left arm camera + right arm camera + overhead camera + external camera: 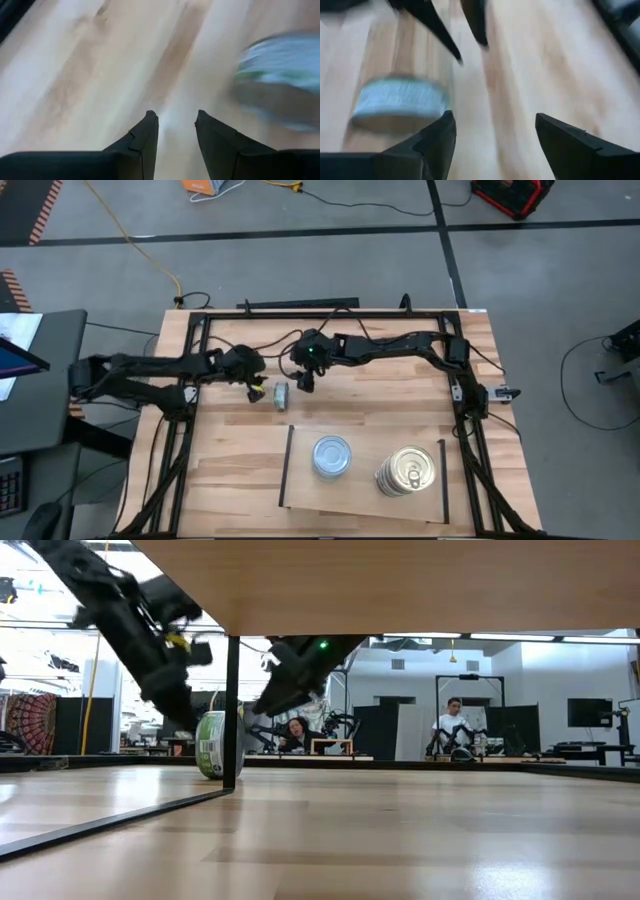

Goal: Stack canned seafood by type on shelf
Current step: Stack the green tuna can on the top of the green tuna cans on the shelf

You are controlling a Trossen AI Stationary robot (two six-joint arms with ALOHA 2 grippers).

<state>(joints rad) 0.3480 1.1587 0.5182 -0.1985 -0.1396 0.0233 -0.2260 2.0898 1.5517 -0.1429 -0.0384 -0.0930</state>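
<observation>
1. On the shelf (300, 480), the pale board with a black strip at each short side, two stacks already stand well apart: a silvery-blue stack (332, 456) toward the left and a gold-lidded stack (406, 472) toward the right. That split reads as sorting by type.

2. One loose tin (281, 396) is off the shelf, out on the plank tabletop (470, 350) between the two arms. In the low view it stands on its edge like a wheel (211, 744), just behind the shelf's black strip, green and white label facing out.

3. The left gripper (256, 388) hangs just beside that tin on its left. Its fingers (145, 135) are parted a little with nothing between them; the tin (280, 80) lies off to one side of them, not in the gap.

4. The right gripper (305, 378) sits just on the tin's other side, fingers (437, 140) spread wide and empty. The tin (400, 102) shows beside one finger.

5. My guess is the arms bracket the tin because, on edge, it could roll away; one could steady it while the other takes hold.

6. A tin on its rim looks awkward to pinch. It probably needs tipping flat before it joins its stack.
</observation>
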